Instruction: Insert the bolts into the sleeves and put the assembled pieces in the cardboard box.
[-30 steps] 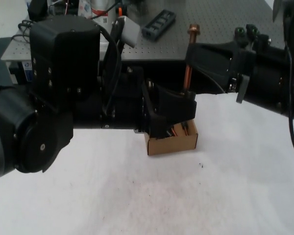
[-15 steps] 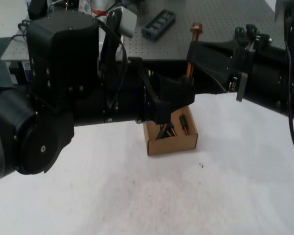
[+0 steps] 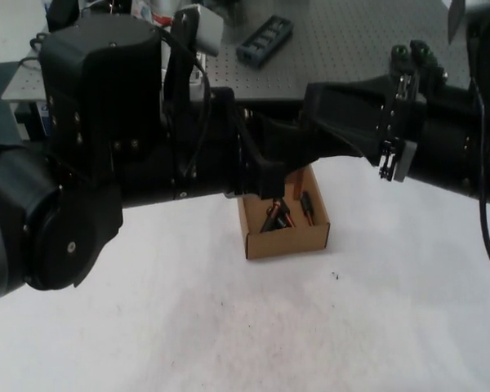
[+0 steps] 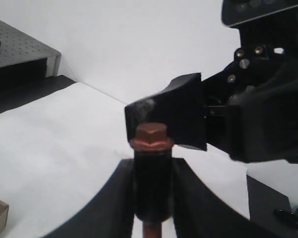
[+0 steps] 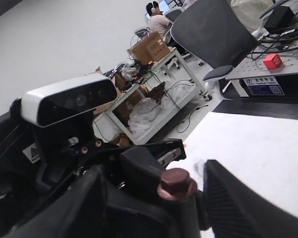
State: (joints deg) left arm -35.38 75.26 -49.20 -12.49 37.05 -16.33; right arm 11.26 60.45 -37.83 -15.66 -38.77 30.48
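**Fingers (image 4: 196, 201) clamped on the sleeve (image 4: 151, 193), bolt (image 4: 150, 136) upright**

Both fingers of the left gripper (image 4: 153, 171) are pressed against the black sleeve, which is pinched between them. The copper bolt is seated through it: the hexagonal head rests at one end of the sleeve, and a short length of shaft shows beyond the other. The long axis is held close to upright, head uppermost. In the high view the shaft end is pointed down at the cardboard box (image 3: 286, 239) in the middle of the frame (a thin copper line just under the meeting grippers). The right gripper (image 5: 154, 168) is set about the bolt head with its fingers (image 5: 238, 203) spread, and a gap can be seen beside the head. Several assembled pieces (image 3: 278, 216) are laid in the box, which is stood on a white sheet (image 3: 229, 327). A blue and white label (image 5: 260, 85) is fixed to a bench edge; its print cannot be made out. A black tray (image 3: 264, 39) is seen on the perforated bench (image 3: 343, 49) at the upper middle of the high view.
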